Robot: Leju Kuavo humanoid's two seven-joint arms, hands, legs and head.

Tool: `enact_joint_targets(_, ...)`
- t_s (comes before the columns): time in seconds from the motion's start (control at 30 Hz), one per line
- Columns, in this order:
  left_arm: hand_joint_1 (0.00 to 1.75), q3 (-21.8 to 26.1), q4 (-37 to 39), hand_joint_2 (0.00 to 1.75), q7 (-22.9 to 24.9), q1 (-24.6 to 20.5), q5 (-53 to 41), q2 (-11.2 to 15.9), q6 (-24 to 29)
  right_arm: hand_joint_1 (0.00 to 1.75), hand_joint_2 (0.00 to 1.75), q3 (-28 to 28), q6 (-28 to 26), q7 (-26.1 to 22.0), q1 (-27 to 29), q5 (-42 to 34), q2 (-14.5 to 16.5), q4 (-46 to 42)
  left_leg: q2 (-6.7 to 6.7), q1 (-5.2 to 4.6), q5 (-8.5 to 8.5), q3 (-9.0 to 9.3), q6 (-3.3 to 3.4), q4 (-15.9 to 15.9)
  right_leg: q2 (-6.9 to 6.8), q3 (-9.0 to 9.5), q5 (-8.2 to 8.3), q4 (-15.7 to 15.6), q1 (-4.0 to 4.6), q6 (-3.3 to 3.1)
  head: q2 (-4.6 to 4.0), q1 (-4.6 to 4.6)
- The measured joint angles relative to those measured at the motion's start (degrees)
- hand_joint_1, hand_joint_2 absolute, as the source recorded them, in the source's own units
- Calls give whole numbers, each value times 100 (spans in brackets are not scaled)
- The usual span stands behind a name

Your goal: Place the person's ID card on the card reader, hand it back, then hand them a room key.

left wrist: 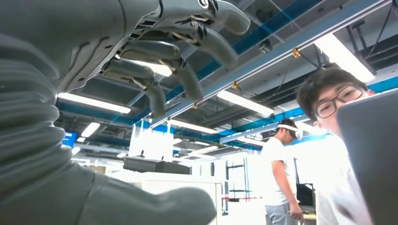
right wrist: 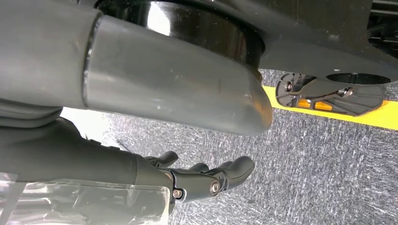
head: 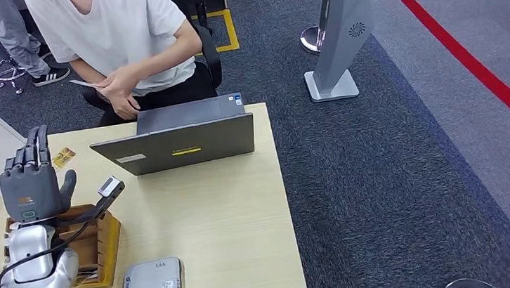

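Left robot hand [head: 29,185] is up over the wooden holder [head: 99,240], fingers spread, empty. Right robot hand [right wrist: 202,178] hangs loosely open, also empty. Card reader [head: 152,281] sits beside the holder.

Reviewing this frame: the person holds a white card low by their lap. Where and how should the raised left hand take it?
Best guess: pinch the free end of the card, which sticks out past the person's hand toward the robot's left. The left hand, raised with fingers apart, would reach over the table's far edge. The card lies roughly flat, so thumb under, fingers above.
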Motion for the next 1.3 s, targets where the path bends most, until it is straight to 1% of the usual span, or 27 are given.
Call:
enact_joint_targets(0.07,0,2,-2,175,12,49,-1,-65,-67,0,0,-7,-8,-16,1,-63,0,0,0,0,0,0,0,0,0,0,0,0,0,0,0,0)
enact_joint_targets(0.1,0,1,-23,175,27,95,-1,-104,-194,0,0,-17,-16,-25,2,-107,0,0,0,0,0,1,0,0,0,0,0,0,0,0,0,0)
enact_joint_targets(0.17,0,-26,-228,175,103,285,-1,-178,-739,0,0,-61,-32,-37,7,-201,0,0,4,0,-1,1,0,0,4,0,0,0,0,0,0,-1)
enact_joint_targets(0.23,0,-116,-645,175,220,570,3,-218,-1428,0,0,-133,-67,-48,25,-302,0,1,6,-1,-2,0,1,0,7,-3,0,-1,0,0,0,-1)
enact_joint_targets(0.3,0,-235,-1083,175,310,823,10,-226,-1877,0,0,-210,-104,-58,47,-378,0,2,5,-1,-3,-3,2,0,6,-5,-1,-2,0,1,0,1)
enact_joint_targets(0.4,0,-352,-1567,175,365,1056,16,-206,-2142,0,0,-290,-121,-92,59,-407,0,2,3,0,-4,-5,3,0,4,-5,-1,-2,0,1,0,-1)
enact_joint_targets(0.5,0,-459,-1977,175,391,1243,32,-95,-2353,0,0,-366,-133,-129,62,-465,0,3,6,0,-5,-3,2,-1,5,-6,-1,-2,0,1,0,-2)
enact_joint_targets(0.73,0,-704,-2844,175,412,1746,52,258,-2629,0,0,-537,-200,-158,83,-586,2,4,4,1,-5,-3,2,-2,3,-5,-2,-1,1,0,0,-4)
enact_joint_targets(0.83,0,-845,-3224,175,410,1970,81,472,-2926,0,0,-623,-226,-197,94,-663,2,4,5,1,-6,-4,1,-2,3,-5,-2,-1,0,0,0,-3)
enact_joint_targets(0.93,0,-924,-3603,175,413,2300,152,829,-3218,0,0,-720,-253,-246,102,-755,6,4,10,1,-8,-2,-1,-4,9,-7,-4,-1,1,-3,0,-4)
enact_joint_targets(1.07,0,-937,-4181,175,432,2887,181,1362,-3264,0,0,-833,-302,-258,128,-810,14,4,8,2,-11,-3,-6,-6,7,-9,-11,-1,1,-7,0,-4)
enact_joint_targets(1.17,0,-938,-4549,175,465,3275,130,1631,-3235,0,0,-890,-309,-278,130,-821,28,4,7,2,-11,-3,-6,-7,5,-9,-14,-1,2,-7,0,-4)
enact_joint_targets(1.3,0,-937,-4926,175,548,3671,63,1891,-3228,0,0,-956,-309,-321,131,-827,43,4,7,2,-12,-4,-5,-7,4,-7,-14,-1,2,-6,0,-4)
